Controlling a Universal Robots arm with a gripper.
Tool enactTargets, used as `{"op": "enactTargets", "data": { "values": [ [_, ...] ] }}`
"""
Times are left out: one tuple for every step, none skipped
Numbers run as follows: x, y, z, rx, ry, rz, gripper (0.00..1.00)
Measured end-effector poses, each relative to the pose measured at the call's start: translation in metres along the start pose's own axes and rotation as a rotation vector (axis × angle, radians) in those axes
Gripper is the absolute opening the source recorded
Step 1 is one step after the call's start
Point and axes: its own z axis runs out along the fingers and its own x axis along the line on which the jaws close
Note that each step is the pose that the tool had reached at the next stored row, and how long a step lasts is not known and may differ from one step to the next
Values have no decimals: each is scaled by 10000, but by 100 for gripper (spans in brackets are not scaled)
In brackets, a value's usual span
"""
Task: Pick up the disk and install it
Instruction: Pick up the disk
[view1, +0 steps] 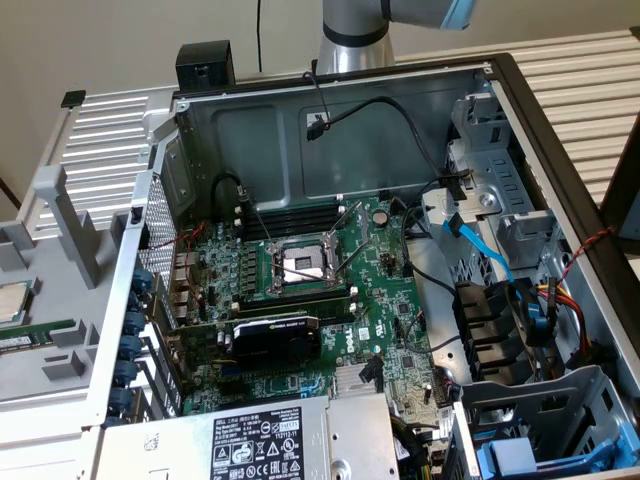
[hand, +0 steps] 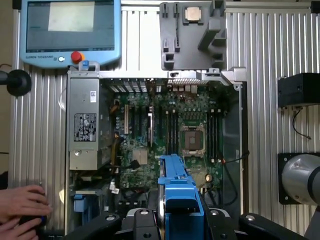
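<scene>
– Pincer (hand: 180, 222) first: is it holding something?
– Yes. Its black fingers (hand: 147, 226) squeeze the disk (hand: 176, 187) in its blue holder, one on each side. We see the disk from its thin edge.
– Where is the disk?
– Up over the open computer box (hand: 235, 75), above the green board (hand: 195, 107).
– What else?
– A grey power box (hand: 85, 125) sits inside. Another blue holder (view1: 520, 455) sits in a corner. A person's hands (hand: 20, 205) rest outside the box.
</scene>
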Motion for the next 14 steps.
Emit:
{"op": "enactTargets", "data": {
  "values": [
    [27, -19, -3, 0, -4, 0, 37],
    [53, -37, -5, -1, -7, -1, 37],
    [79, -54, -7, -1, -11, -1, 37],
    [105, -70, -8, -1, -15, -1, 37],
    [132, -88, -9, 0, -18, -1, 37],
    [158, -106, -10, 0, -21, -1, 37],
    [185, -123, -12, -1, -24, -2, 37],
    [210, -138, -13, -1, -25, -2, 37],
    [236, -152, -14, -1, -28, -1, 37],
    [261, -165, -15, -1, -31, -1, 37],
    [286, -178, -16, -1, -35, -2, 37],
    [312, -192, -16, -1, -38, -2, 37],
    [337, -205, -16, -1, -40, -3, 37],
    [362, -218, -16, -1, -42, -3, 37]
  ]
}}
